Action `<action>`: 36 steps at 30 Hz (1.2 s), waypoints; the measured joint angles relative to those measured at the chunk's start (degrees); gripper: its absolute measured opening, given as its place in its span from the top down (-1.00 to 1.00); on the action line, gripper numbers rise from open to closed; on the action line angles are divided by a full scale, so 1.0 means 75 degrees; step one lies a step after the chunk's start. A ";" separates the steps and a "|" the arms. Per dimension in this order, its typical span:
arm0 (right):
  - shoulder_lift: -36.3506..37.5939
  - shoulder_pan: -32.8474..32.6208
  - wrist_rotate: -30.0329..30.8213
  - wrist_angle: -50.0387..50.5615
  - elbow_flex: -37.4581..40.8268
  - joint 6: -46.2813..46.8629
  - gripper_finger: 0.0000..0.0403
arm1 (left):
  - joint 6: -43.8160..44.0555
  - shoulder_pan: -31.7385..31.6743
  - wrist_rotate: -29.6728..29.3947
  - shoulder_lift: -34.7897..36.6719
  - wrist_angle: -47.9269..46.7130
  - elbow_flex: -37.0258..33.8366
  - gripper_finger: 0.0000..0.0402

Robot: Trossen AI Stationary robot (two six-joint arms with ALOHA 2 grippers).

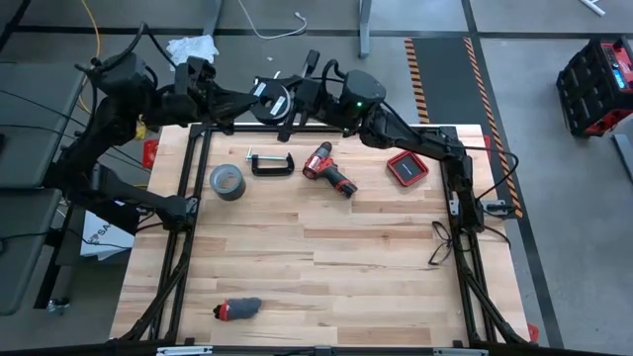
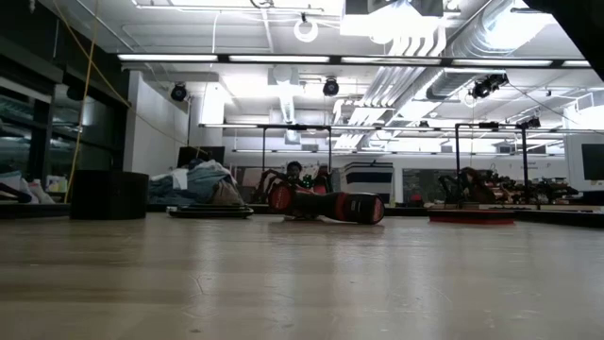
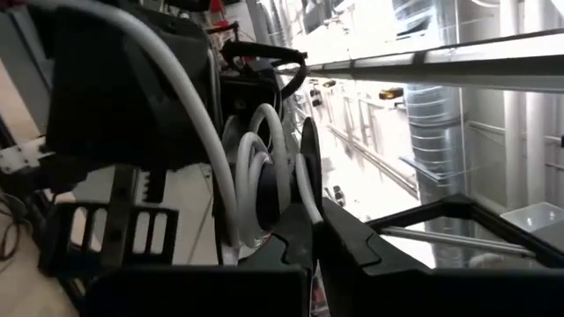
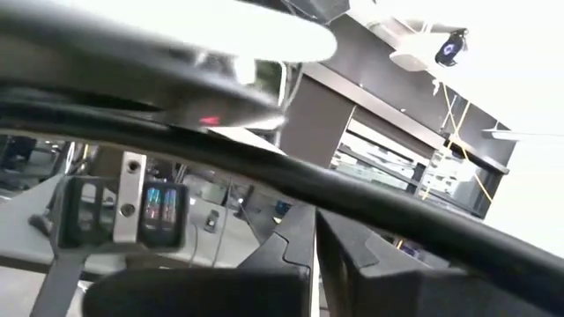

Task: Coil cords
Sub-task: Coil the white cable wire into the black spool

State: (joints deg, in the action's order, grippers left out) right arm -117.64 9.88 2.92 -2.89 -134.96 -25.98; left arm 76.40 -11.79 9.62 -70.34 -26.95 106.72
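Both arms meet at the top centre of the high view, beyond the table's [image 1: 326,257] far edge. The left gripper [image 1: 259,97] and right gripper [image 1: 309,91] are closed, and both sit at a round dark disc wound with white cord [image 1: 274,102]; whether either grips it cannot be told. In the left wrist view the cord [image 3: 264,167] loops in several white turns just ahead of that arm's closed fingers [image 3: 295,242]. On the table lie a tape roll [image 1: 226,182], clamp [image 1: 271,161], drill [image 1: 328,169], red case [image 1: 406,167] and a small red-and-grey tool [image 1: 237,310].

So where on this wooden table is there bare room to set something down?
The wide middle of the wooden table is bare, between the grey tape roll and the small red-and-grey object. The far edge is crowded: black C-clamp, red drill, red square case.
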 joint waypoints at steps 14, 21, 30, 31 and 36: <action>0.0015 0.0180 -0.0291 0.0201 0.0003 -0.0061 1.00 | -0.0652 -0.0480 -0.0112 0.0474 -0.1056 -0.0003 1.00; 0.0041 0.0290 -0.0340 0.0253 0.0003 -0.0560 1.00 | -0.0828 -0.0591 -0.0189 0.0693 -0.1752 -0.0003 1.00; 0.0041 0.0341 -0.0353 0.0538 0.0003 -0.1375 1.00 | -0.1033 -0.0591 -0.0110 0.0826 -0.2677 -0.0003 1.00; 0.0041 0.0367 -0.0337 0.0590 0.0003 -0.1331 1.00 | -0.1103 -0.0591 -0.0057 0.0818 -0.2725 -0.0003 1.00; 0.0047 0.0442 -0.0265 0.0698 0.0003 -0.0972 1.00 | -0.1850 -0.0591 0.0040 0.0721 -0.3377 0.0000 1.00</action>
State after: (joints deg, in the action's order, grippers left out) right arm -117.29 13.19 0.93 2.35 -134.93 -33.27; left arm 62.53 -16.23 9.93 -64.93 -52.28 106.72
